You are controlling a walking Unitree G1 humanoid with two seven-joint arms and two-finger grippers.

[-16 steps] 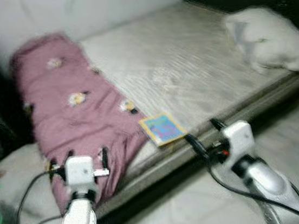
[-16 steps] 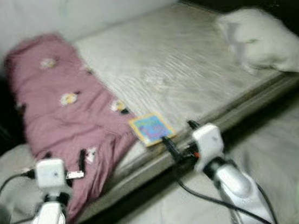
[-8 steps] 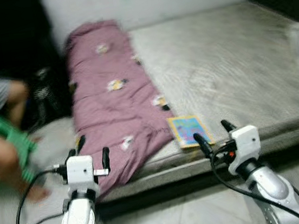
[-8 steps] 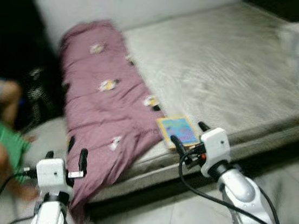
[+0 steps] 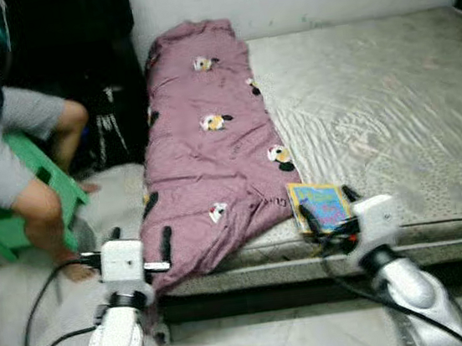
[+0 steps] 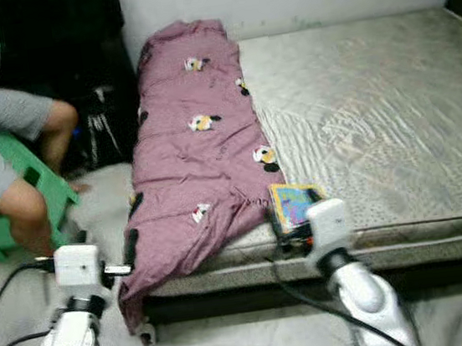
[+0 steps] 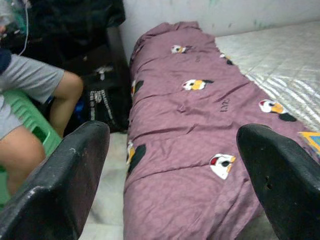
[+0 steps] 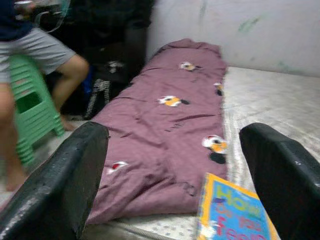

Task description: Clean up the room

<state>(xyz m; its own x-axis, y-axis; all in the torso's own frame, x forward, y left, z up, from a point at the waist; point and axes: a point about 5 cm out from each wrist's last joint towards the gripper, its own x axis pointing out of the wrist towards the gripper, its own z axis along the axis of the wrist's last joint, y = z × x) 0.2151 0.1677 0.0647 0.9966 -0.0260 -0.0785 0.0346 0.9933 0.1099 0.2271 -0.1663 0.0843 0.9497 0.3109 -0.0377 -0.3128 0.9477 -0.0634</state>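
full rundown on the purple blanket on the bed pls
The purple quilted blanket with small cartoon bird prints looks like soft padded fabric, folded into a long strip. It lies lengthwise along the left side of the bare grey mattress, its far end near the wall. Its near end is rumpled and spills over the mattress's front edge toward the floor. A colourful flat book lies right beside its near right corner. Neither gripper touches it.

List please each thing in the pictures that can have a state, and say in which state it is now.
purple blanket: spread along the mattress's left side, near end hanging over the edge.
book: closed, flat on the mattress by the blanket.
mattress: bare, no sheet.
green stool: upright, a person sitting on it.
left gripper: open, holding nothing.
right gripper: open, holding nothing, just before the book.
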